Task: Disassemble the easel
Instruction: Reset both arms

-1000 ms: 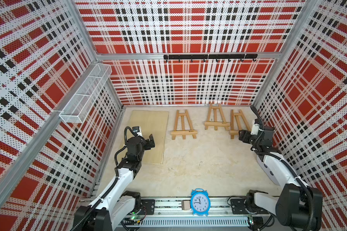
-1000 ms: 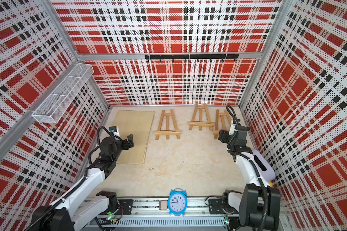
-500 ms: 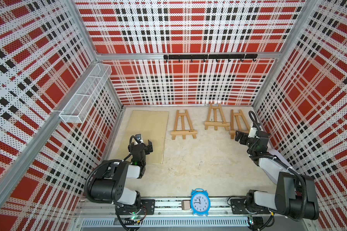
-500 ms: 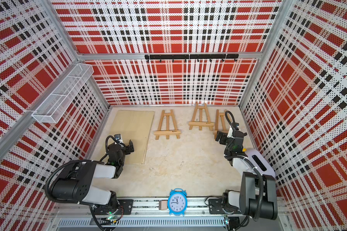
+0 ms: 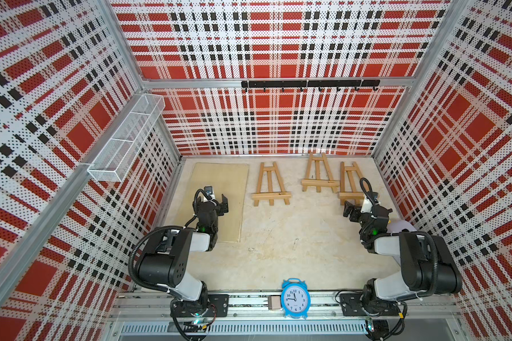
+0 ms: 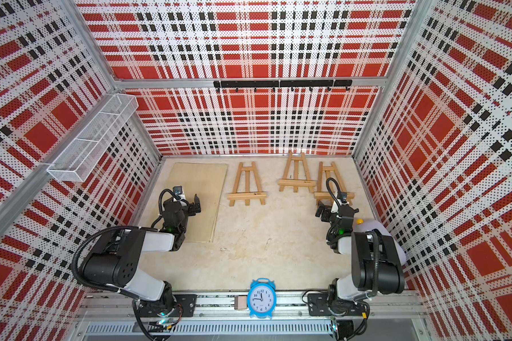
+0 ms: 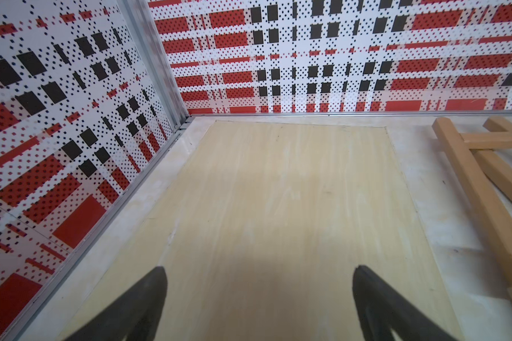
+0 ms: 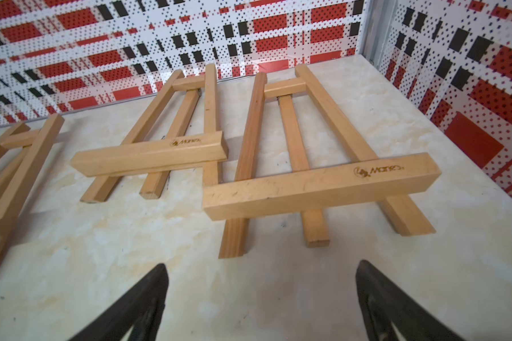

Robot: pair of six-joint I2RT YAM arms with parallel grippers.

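Right wrist view: the right gripper [image 8: 259, 267] stands wide and empty; the nearest easel [image 8: 319, 186] lies flat just ahead of its fingertips, a second easel [image 8: 148, 156] beyond. The left gripper [image 7: 259, 268], equally wide, hovers over a wooden board [image 7: 278, 192].

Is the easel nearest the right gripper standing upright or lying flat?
Lying flat. In the right wrist view the easel rests face up on the table, back leg folded between its side legs.
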